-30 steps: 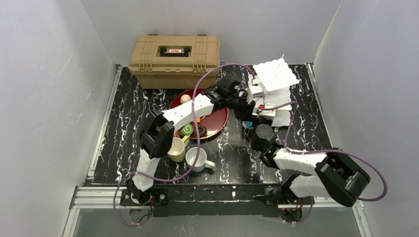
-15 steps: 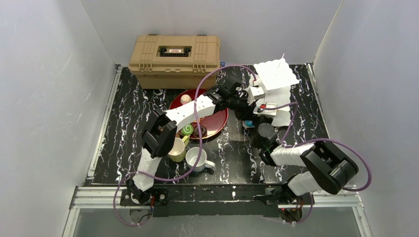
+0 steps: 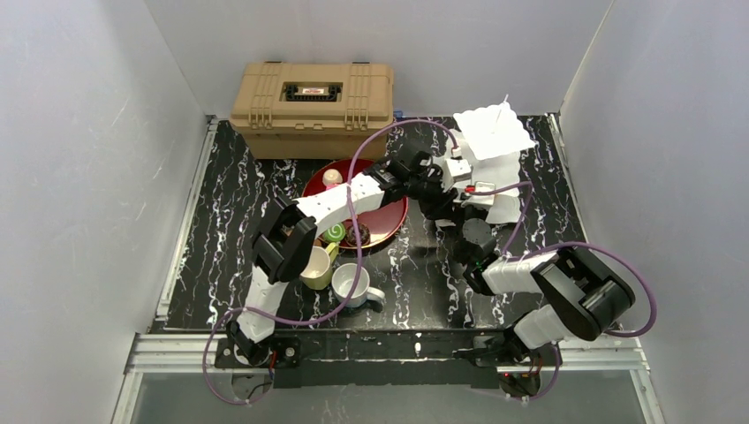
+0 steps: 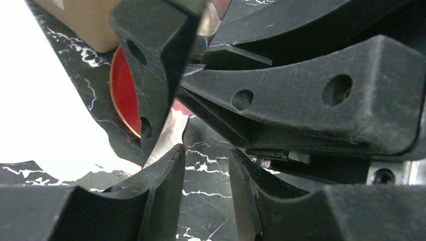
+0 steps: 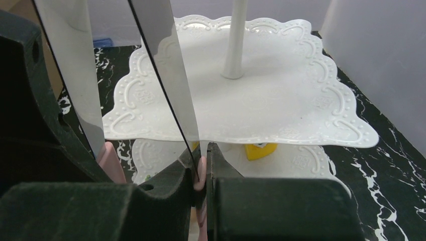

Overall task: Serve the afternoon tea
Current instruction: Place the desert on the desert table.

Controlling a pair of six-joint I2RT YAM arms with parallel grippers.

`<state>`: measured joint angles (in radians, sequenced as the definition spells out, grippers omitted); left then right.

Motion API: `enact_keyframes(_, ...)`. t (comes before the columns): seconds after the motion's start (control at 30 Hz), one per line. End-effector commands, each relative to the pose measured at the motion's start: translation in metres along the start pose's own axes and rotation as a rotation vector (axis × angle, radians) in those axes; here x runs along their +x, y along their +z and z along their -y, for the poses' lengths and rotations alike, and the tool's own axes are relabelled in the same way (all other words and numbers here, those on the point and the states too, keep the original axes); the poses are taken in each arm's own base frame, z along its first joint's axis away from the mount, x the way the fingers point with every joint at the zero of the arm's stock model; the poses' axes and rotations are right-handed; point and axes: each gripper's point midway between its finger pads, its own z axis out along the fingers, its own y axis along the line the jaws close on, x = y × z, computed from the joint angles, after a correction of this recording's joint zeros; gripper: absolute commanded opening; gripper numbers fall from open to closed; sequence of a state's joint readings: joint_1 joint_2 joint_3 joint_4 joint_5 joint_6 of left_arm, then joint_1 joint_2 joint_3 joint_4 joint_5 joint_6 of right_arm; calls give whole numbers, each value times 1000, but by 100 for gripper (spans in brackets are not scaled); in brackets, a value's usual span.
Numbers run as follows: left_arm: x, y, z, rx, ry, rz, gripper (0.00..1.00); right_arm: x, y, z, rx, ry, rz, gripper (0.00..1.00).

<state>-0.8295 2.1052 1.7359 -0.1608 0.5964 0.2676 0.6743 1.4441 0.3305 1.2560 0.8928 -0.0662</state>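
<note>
Afternoon tea: spread over the black marbled table (image 3: 212, 230). The pastries are on a red plate (image 3: 387, 219) at centre, the mugs are near it, and one piece is on the white tiered stand (image 3: 495, 137) at far right.
Red plate: holds a green swirl roll (image 3: 334, 232) and a brown donut (image 3: 360, 235) side by side at its near rim. A pale round pastry (image 3: 331, 177) sits at its far-left rim. The left arm (image 3: 340, 199) crosses above its middle.
Pale yellow mug (image 3: 314, 268): upright, just off the plate's near-left rim.
White mug (image 3: 351, 284): upright, just beside the yellow one on its near-right side, handle pointing right.
Tiered stand: scalloped tiers on a central post. A yellow piece (image 5: 260, 148) sits on the lower tier, partly hidden under the top tier's edge.
Right gripper (image 5: 202, 168): clenched on one blade of the metal tongs (image 5: 168, 75). The second blade stands apart to its left, and both blades point toward the stand.
Pink bit (image 5: 113, 160): shows low at both blades, next to the fingers. Cannot tell what it is.
Left gripper (image 4: 206, 196): released, fingers parted with only table showing between them, nothing grasped. It sits between plate and stand, close up against the right gripper's fingers and a shiny strip of the tongs.
Toolbox (image 3: 311, 97): tan, ribbed, lid closed, at the back wall behind the plate.
</note>
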Motion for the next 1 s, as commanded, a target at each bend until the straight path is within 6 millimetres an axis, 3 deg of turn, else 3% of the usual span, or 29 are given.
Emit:
enact_keyframes(0.0, -27, -26, -3, -50, 74, 70, 38, -19, 0, -16, -69, 72, 60, 1)
enact_keyframes(0.43, -24, -60, 6, -60, 58, 51, 37, -33, -11, -11, -99, 79, 40, 1)
enact_keyframes(0.7, -22, -69, 11, -58, 40, 47, 36, -15, -12, -3, -58, 47, 0, 1)
enact_keyframes(0.97, -24, -88, 16, -56, 30, 42, 36, -23, -23, -5, -114, 116, -4, 1)
